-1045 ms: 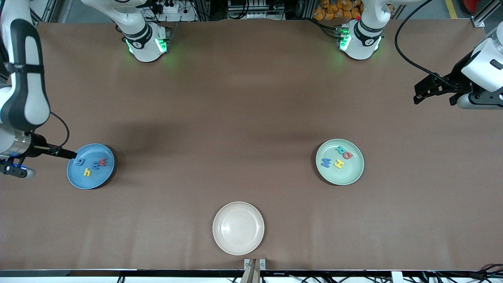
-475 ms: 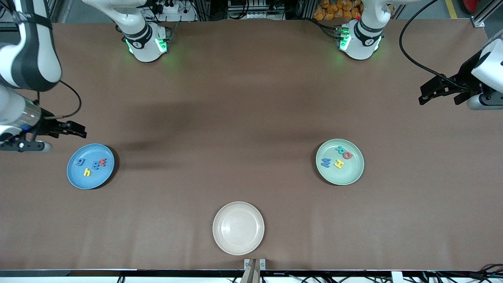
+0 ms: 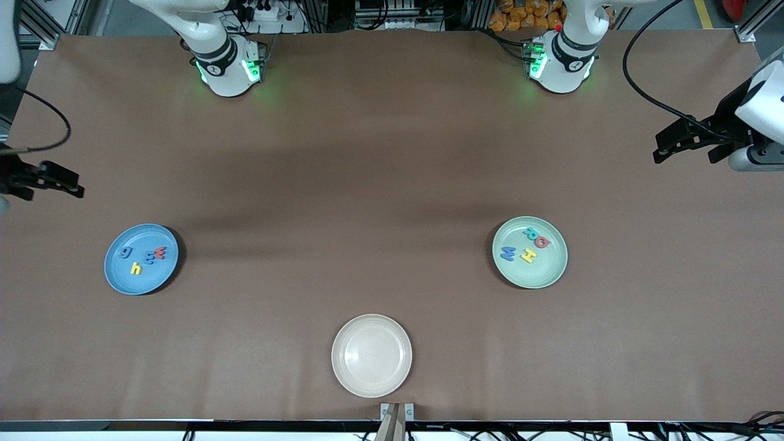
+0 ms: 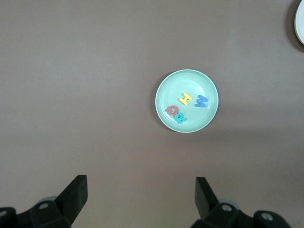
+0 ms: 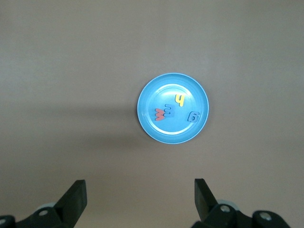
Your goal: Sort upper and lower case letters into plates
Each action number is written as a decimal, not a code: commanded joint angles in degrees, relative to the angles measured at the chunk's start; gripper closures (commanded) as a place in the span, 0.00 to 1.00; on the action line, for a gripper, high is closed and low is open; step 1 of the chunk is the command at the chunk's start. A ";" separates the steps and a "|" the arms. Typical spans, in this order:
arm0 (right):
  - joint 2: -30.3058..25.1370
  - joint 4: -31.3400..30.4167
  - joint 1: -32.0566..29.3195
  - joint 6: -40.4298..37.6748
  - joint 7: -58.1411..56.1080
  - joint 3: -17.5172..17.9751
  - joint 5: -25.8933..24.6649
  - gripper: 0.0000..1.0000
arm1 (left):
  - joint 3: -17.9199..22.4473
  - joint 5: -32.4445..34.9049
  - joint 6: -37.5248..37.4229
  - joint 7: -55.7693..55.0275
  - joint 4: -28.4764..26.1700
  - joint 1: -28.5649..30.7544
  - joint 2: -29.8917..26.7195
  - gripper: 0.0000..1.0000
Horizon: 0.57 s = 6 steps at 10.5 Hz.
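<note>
The sky blue plate (image 3: 119, 275) lies toward the right arm's end of the table and holds several small foam letters (image 3: 144, 257). It also shows in the right wrist view (image 5: 152, 128). The mint green plate (image 3: 545, 275) lies toward the left arm's end and holds several foam letters (image 3: 527, 245). It also shows in the left wrist view (image 4: 166, 118). My right gripper (image 3: 61, 184) is open and empty, up in the air over the table's edge. My left gripper (image 3: 674, 144) is open and empty, high over bare table at the left arm's end. Both grippers' own fingers show apart in their wrist views, the left (image 4: 140, 183) and the right (image 5: 140, 185).
A cream-white plate (image 3: 372, 355) with nothing in it lies nearest the front camera, midway between the two coloured plates. The two arm bases (image 3: 226, 67) (image 3: 560, 61) stand at the table's back edge. A black cable (image 3: 649, 92) hangs by the left arm.
My right gripper has risen from beside the blue plate and drawn back toward the table's edge. My left gripper held still. Plates and letters have not moved.
</note>
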 commanded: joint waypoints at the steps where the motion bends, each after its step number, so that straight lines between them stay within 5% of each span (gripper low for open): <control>1: 0.63 6.93 -1.12 -5.08 -3.01 2.78 1.11 0.00 | 0.08 0.19 -0.73 1.05 -0.14 0.13 -0.72 0.00; 6: 0.45 9.06 -1.30 -7.56 -0.33 3.58 1.20 0.00 | -0.01 0.19 -0.73 1.13 -0.14 0.13 -0.63 0.00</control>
